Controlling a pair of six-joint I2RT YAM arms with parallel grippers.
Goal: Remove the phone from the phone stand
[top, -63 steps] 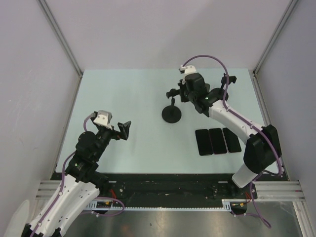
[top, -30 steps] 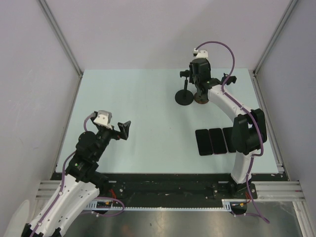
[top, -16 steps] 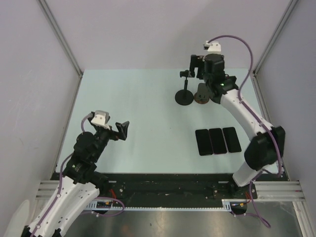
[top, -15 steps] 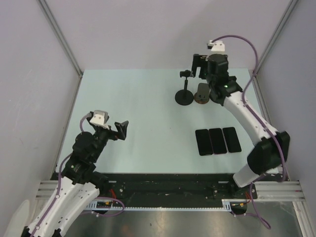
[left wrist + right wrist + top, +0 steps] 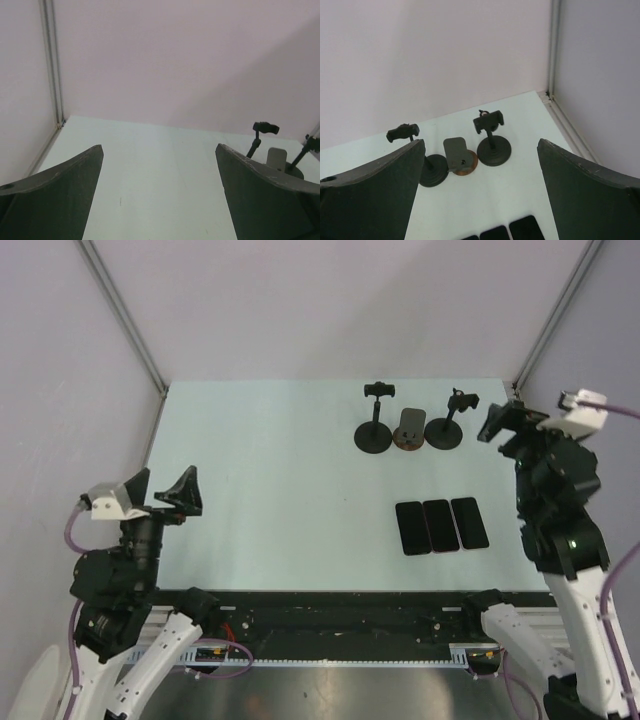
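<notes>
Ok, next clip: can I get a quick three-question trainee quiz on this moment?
1. How many phones lie flat on the table?
2. True or false: both black clamp stands are empty.
3. Pick one: the right gripper is A) shut on a phone, B) open and empty, C) shut on a stand.

Key: 1. Three, side by side in a row. 2. True. 3. B.
</notes>
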